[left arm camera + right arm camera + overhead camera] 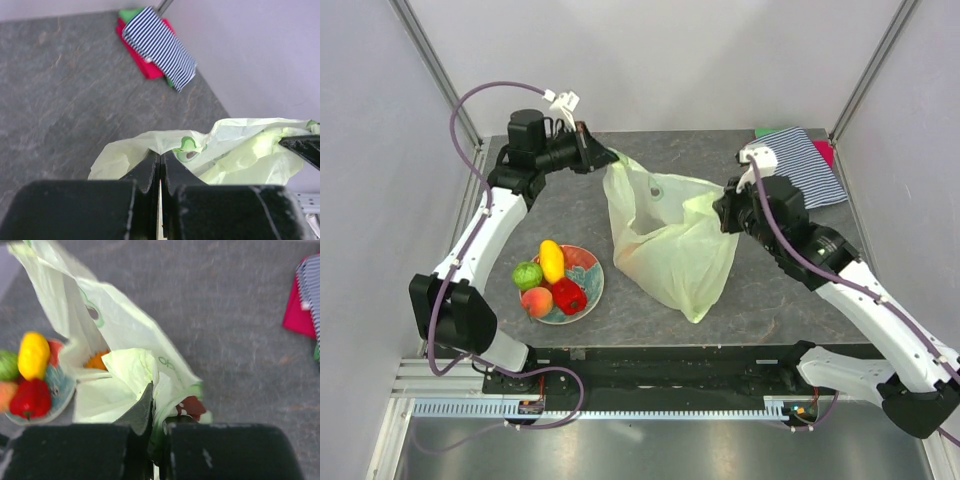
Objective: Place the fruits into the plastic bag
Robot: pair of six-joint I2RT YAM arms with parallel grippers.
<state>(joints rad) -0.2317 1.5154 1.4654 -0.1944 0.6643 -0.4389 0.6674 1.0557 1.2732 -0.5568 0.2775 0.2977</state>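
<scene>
Item: pale green, crinkly translucent plastic bag (670,255), mid-table. I am pinching its rim with the left gripper (598,157) and the right gripper (728,212), both jaws fully closed on the film. Small glossy toy fruits (550,275) are sitting on the blue and red floral plate (592,270) just beside it. Advice: I am aiming for a wide, taut mouth.

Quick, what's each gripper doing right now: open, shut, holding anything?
Left gripper: shut, pinching one edge of the plastic bag.
Right gripper: shut, pinching the opposite edge of the plastic bag.
</scene>
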